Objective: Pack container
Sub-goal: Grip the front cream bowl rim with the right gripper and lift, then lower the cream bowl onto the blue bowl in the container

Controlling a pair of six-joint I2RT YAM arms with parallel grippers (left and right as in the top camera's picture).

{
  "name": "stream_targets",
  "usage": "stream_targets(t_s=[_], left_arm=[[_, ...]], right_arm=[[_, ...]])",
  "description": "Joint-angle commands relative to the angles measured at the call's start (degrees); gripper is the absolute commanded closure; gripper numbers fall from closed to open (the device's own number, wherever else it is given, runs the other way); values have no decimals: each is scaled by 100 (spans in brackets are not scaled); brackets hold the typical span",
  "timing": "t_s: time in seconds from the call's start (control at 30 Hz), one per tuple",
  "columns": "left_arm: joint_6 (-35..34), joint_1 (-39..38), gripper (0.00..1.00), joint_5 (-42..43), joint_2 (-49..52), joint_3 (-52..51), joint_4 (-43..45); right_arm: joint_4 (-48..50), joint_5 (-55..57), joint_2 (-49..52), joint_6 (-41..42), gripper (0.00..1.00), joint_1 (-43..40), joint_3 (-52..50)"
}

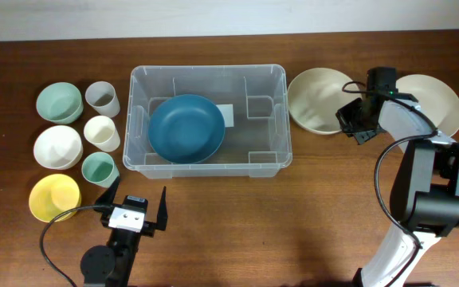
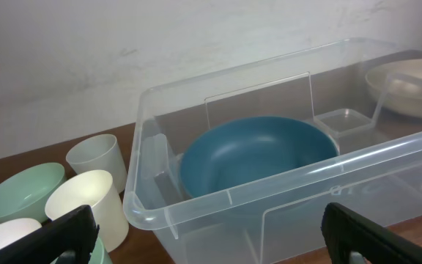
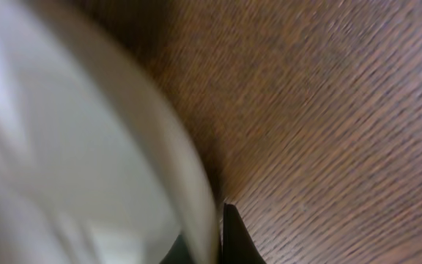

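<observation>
On the bench (image 1: pixel 333 227) the container (image 1: pixel 285 119) stands central with a blue bowl (image 1: pixel 186 127) inside; the cream bowl (image 1: pixel 315 97) right of it needs a firm rim grip from the right pincer (image 1: pixel 351 126), now shut on the rim, while the left pincer (image 1: pixel 139 191) rests open.

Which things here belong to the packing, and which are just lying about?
Likely for the job: container, blue bowl in it, cream bowl at the right pincer, second cream bowl, green bowl, white bowl, yellow bowl, grey cup, cream cup, green cup.
Just lying about: nothing that I can tell; only the table.
</observation>
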Motion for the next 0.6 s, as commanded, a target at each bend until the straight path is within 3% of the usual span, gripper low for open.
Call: stream_targets(t_s=[0.0,0.3,0.43,0.57], left_arm=[[70,0,0,-42,-39,-46,2],[70,0,0,-42,-39,-46,2],[70,0,0,-42,-39,-46,2],[70,0,0,-42,-39,-46,2]], right_arm=[[-31,33,57,-74,96,-17,389],[-540,-822,-407,-352,96,-435,2334],[-1196,-1849,-717,-1067,96,-490,3630],[-1969,-2623,-986,-1963,96,109,4310]])
